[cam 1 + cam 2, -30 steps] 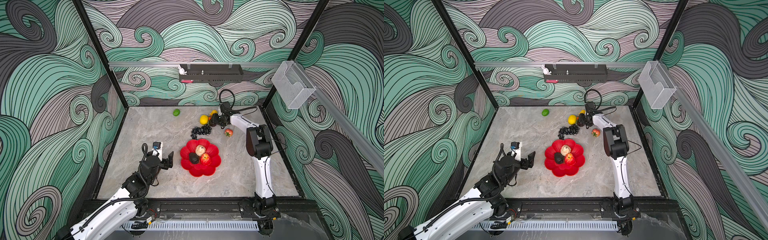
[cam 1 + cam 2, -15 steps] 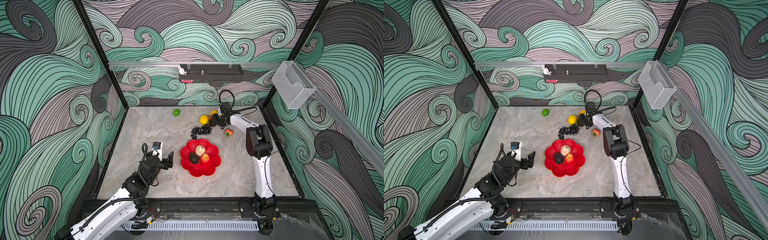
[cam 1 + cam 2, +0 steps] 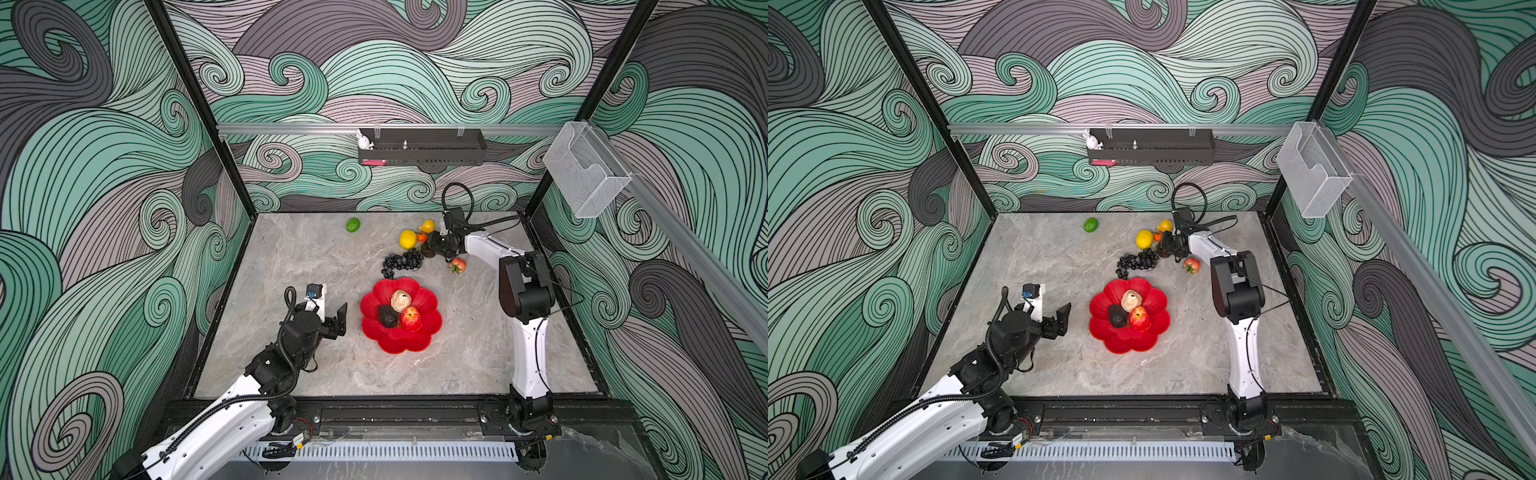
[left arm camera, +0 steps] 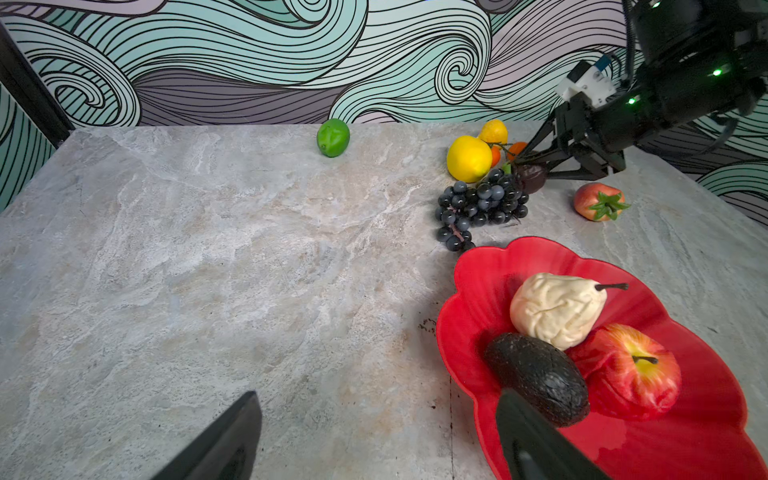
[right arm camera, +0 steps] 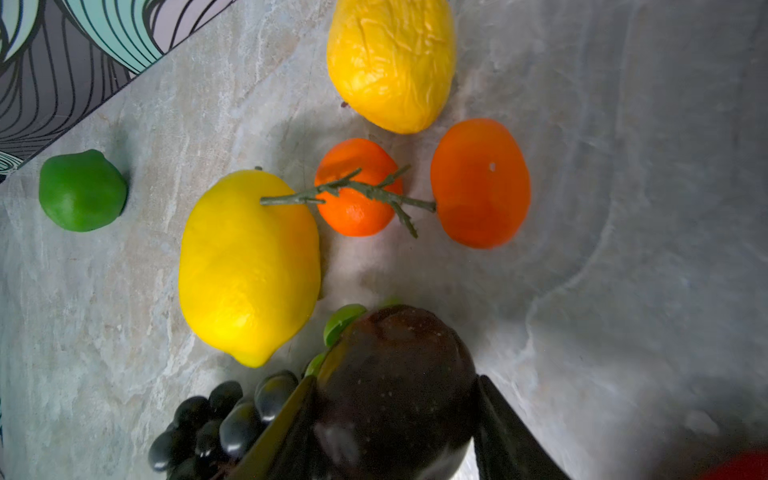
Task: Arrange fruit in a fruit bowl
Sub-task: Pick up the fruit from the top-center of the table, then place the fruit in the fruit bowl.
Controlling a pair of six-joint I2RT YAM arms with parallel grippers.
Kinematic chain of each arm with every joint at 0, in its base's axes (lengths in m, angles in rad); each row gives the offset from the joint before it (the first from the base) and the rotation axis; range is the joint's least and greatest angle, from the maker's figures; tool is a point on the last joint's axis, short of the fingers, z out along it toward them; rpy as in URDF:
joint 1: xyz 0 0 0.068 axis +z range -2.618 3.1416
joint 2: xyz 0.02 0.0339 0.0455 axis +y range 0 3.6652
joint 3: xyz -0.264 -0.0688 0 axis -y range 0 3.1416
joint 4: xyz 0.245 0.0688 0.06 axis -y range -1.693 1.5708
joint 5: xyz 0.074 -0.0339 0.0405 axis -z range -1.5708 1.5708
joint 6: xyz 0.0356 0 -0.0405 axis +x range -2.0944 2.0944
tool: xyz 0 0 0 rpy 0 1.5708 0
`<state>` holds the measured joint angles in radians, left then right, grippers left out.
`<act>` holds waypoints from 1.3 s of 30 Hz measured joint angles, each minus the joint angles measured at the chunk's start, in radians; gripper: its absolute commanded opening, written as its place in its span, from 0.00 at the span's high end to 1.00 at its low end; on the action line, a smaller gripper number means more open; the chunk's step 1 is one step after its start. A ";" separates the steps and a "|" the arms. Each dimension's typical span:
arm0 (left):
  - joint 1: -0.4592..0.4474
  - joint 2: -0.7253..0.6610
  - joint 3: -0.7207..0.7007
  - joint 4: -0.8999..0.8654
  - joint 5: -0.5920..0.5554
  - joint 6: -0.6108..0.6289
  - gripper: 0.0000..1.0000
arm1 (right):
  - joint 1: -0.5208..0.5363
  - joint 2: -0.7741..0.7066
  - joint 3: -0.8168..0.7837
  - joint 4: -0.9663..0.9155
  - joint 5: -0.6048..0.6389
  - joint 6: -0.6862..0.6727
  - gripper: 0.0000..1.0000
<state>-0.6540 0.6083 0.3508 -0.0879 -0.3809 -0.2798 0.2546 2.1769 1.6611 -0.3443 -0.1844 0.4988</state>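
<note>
Right gripper (image 5: 395, 382) tightened around mangosteen (image 5: 390, 353), left gripper (image 4: 378, 397) spread wide

The right fingers (image 3: 1167, 242) are low on the counter (image 3: 1038, 257), tips at the dark mangosteen (image 3: 1160, 251), grapes (image 3: 1138, 262) right beside them, lemon (image 3: 1144, 239) close by. The left fingers (image 3: 1064, 312), empty, point toward the fruit bowl (image 3: 1142, 340) just off their tips, not touching; pear (image 3: 1131, 300), avocado (image 3: 1118, 316) and apple (image 3: 1139, 318) lie in it.

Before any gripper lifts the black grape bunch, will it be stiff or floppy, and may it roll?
The grape bunch is many glossy beads on thin stems, so it probably sags when pinched at one end. It lies sprawled flat on the table, so rolling seems unlikely.
</note>
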 measured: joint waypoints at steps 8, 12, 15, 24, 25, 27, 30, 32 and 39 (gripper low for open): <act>0.000 0.023 0.000 0.006 0.007 0.000 0.10 | -0.022 -0.278 -0.187 0.066 -0.007 0.013 0.45; 0.000 0.048 0.013 0.006 0.026 -0.002 0.12 | -0.023 -0.431 -0.340 0.130 -0.063 0.053 0.46; 0.002 0.085 0.045 0.006 0.081 -0.019 0.16 | -0.019 -0.530 -0.462 0.170 -0.122 0.089 0.46; 0.004 0.366 0.386 -0.061 0.421 -0.145 0.33 | 0.021 -0.818 -0.742 0.224 -0.290 0.159 0.46; 0.004 0.384 0.400 -0.060 0.444 -0.152 0.34 | 0.031 -0.845 -0.761 0.228 -0.303 0.161 0.45; 0.004 0.428 0.409 -0.047 0.503 -0.174 0.37 | 0.060 -0.894 -0.805 0.238 -0.332 0.164 0.46; 0.004 0.498 0.408 -0.040 0.573 -0.207 0.43 | 0.101 -0.946 -0.883 0.275 -0.375 0.168 0.46; 0.004 0.537 0.408 -0.024 0.608 -0.225 0.46 | 0.125 -0.970 -0.933 0.294 -0.398 0.172 0.46; 0.004 0.615 0.409 0.047 0.697 -0.278 0.54 | 0.192 -1.040 -1.025 0.347 -0.438 0.172 0.46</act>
<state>-0.6502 1.2236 0.7597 -0.0406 0.3161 -0.5575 0.4469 1.1366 0.6361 0.0025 -0.6224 0.6712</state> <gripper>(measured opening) 0.481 0.546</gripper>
